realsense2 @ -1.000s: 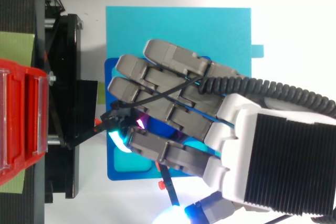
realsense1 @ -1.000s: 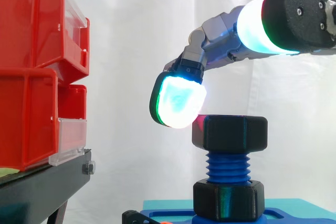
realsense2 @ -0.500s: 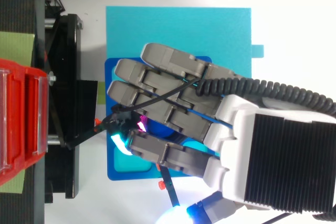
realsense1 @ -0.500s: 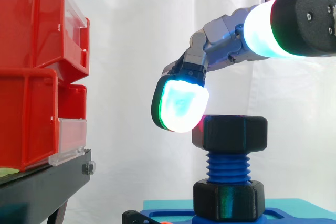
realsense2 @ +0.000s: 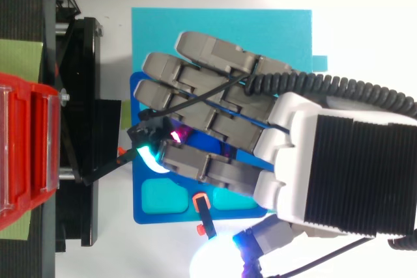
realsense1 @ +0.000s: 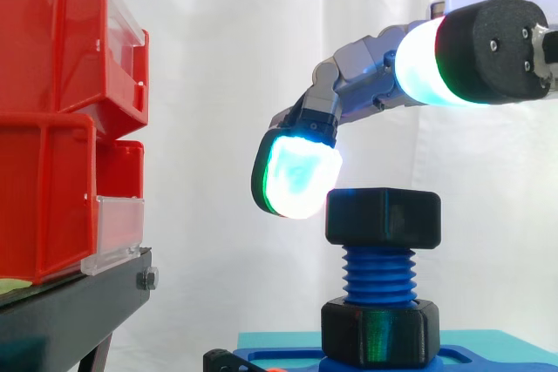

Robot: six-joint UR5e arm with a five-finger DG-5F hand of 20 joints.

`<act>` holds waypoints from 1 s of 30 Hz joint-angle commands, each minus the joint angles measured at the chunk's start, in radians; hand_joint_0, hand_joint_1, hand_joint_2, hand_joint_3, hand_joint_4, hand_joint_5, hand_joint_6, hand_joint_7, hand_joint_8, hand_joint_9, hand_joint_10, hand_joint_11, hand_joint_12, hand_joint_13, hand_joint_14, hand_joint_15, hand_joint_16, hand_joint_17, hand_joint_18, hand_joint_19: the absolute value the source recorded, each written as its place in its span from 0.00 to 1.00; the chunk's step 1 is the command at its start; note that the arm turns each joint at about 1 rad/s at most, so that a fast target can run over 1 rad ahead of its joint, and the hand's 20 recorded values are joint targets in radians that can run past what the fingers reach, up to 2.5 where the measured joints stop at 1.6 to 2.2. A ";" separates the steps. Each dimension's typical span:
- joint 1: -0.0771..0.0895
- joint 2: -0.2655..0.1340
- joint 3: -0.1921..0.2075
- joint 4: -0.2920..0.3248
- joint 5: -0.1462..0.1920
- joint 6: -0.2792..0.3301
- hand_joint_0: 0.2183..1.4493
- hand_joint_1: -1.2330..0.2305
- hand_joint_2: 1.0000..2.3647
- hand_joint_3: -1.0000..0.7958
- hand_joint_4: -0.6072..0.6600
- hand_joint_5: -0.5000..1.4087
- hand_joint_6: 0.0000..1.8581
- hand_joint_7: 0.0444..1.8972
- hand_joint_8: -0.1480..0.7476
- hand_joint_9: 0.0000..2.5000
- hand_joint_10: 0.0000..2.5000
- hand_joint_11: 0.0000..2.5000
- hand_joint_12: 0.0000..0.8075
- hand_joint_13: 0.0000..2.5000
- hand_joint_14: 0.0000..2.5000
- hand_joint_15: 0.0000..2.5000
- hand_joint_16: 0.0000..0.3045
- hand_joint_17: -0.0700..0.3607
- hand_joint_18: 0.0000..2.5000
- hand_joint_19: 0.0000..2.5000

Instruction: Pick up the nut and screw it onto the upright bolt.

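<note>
The nut [realsense1: 384, 217] sits on top of the upright bolt [realsense1: 377, 273], directly beneath the hand [realsense1: 366, 76] and caught on the upper threads. Compared with a second ago, its faces present differently in the side view: the corner line has shifted and the outline looks a little narrower. That suggests it has been turned part of a revolution. Its height on the bolt looks much the same, with a long run of bare blue thread between it and the black collar [realsense1: 379, 333] at the bolt's foot.

In the top view the hand [realsense2: 326, 174] has swung and slid sideways over the blue base [realsense2: 156, 206], uncovering the recesses on its near side. It hangs spread over the nut, but I cannot tell whether it is clamped on the nut or merely resting above it.

My reading is that picking up is done and screwing has started, with most of the turning still to come. The red bins [realsense1: 52, 111] stand well beyond the hand's far end.
</note>
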 commanded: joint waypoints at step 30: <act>-0.061 0.000 -0.002 -0.037 -0.068 -0.002 0.24 0.72 0.00 0.28 0.73 0.23 0.27 0.63 0.50 0.21 0.00 0.00 0.31 0.13 0.00 0.00 0.08 0.30 0.01 0.00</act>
